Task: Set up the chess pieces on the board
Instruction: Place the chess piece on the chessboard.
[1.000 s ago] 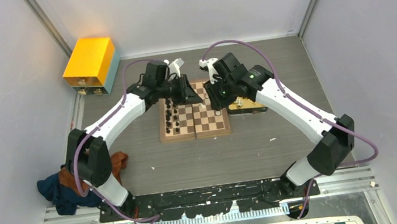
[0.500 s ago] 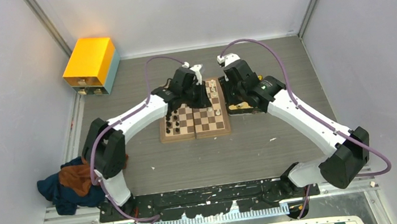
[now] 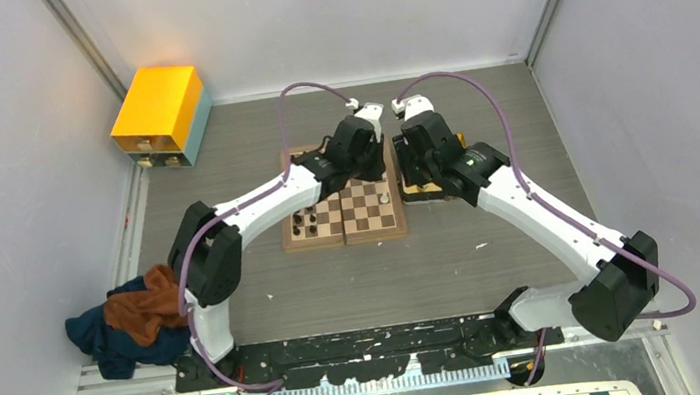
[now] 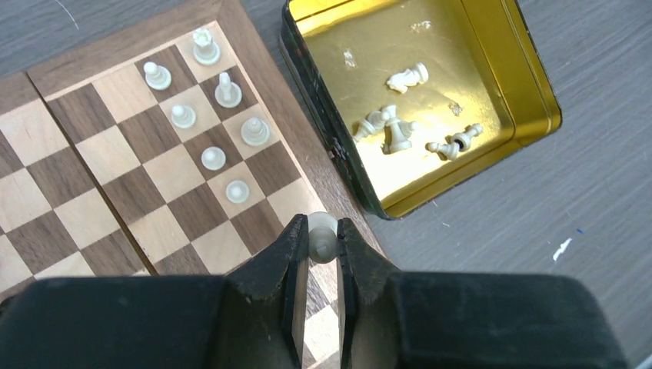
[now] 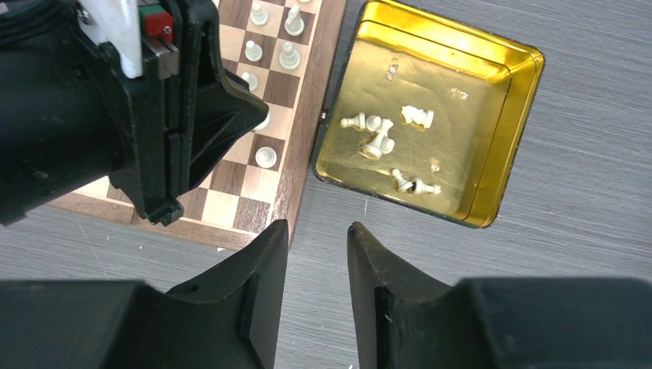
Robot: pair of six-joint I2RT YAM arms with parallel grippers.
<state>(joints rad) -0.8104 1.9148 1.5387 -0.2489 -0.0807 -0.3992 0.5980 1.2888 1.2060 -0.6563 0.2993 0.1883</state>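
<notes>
The left pincer (image 4: 321, 231) is pressed together on a small white piece (image 4: 323, 238), pinching it upright between its two fingertips. Directly beneath the grip lies the board (image 4: 73, 115). The held piece hangs over the board's edge squares, on the side next to the gold tin (image 4: 534, 73). Ahead of these fingertips and to their left, seven white pieces (image 4: 237, 191) stand upright in two short lines along that edge. The nearest is close to the grip and the farthest is in the corner square. Ahead and to the right, the tin sits open on the grey table (image 4: 600, 192), just beside the frame. Several loose pieces (image 4: 388, 127) lie on their sides in it.

The right pincer (image 5: 317, 244) is spread, with nothing between its fingers, and it hangs above bare table. The board's frame lies just ahead of its left finger. The tin is ahead and to the right. The black body of the left pincer fills the space ahead and to the left, above the board.

From above, the left pincer is over the far right part of the board, and the right one is just off that side. The black pieces (image 3: 300, 220) stand on the opposite side of the board, well to the left of both. Farther off to the left, a yellow box (image 3: 159, 110) sits in the back corner. A bundle of cloth (image 3: 129, 320) lies far behind the left pincer, beside that arm's base.
</notes>
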